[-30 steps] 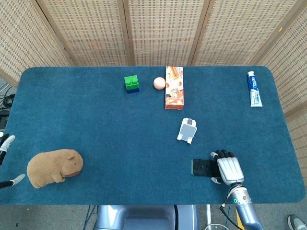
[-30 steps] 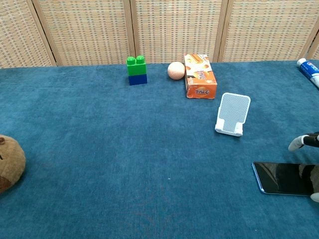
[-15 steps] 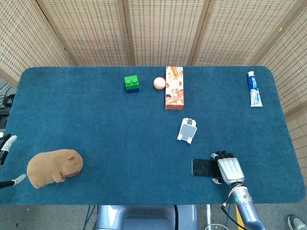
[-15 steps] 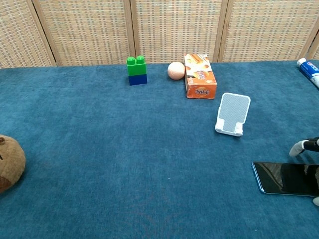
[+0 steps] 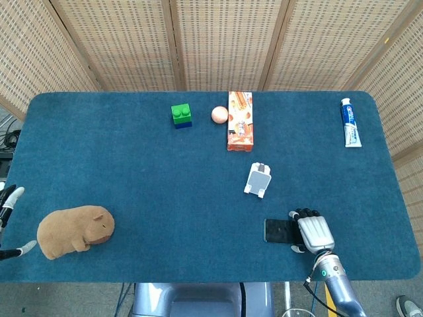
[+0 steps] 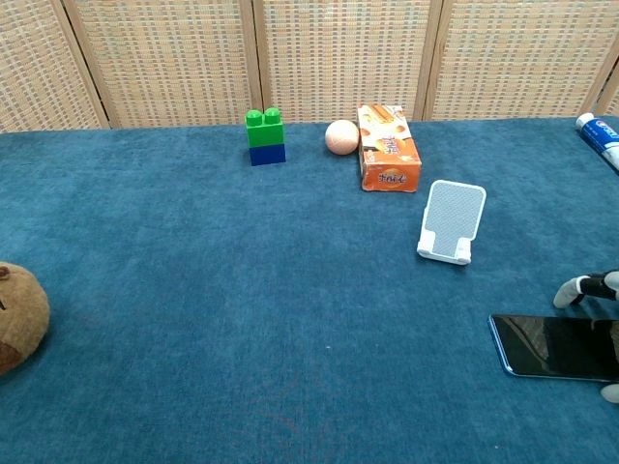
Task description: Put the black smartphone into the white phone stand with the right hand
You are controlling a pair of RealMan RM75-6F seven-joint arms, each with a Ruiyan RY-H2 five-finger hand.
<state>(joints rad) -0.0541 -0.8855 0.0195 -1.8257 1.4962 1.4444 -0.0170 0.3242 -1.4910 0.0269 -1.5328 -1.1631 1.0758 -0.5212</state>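
The black smartphone (image 5: pixel 277 230) (image 6: pixel 542 345) lies flat, screen up, near the table's front right. My right hand (image 5: pixel 314 232) (image 6: pixel 590 287) hovers over its right end, fingers spread to both long edges; one fingertip (image 6: pixel 571 292) sits just beyond the far edge, another at the near edge. The phone stays on the cloth. The white phone stand (image 5: pixel 258 179) (image 6: pixel 451 222) stands upright and unoccupied a short way behind and left of the phone. My left hand (image 5: pixel 8 198) shows only at the far left edge, fingers apart, holding nothing.
An orange snack box (image 5: pixel 240 121), a peach ball (image 5: pixel 219 114) and a green-and-blue block (image 5: pixel 181 115) line the back. A toothpaste tube (image 5: pixel 351 123) lies back right. A brown plush capybara (image 5: pixel 73 230) sits front left. The blue table (image 5: pixel 132 172) ends a short way nearer than the phone.
The far fingertip of my right hand has dropped slightly lower toward the phone's far edge. The phone and stand have not moved.
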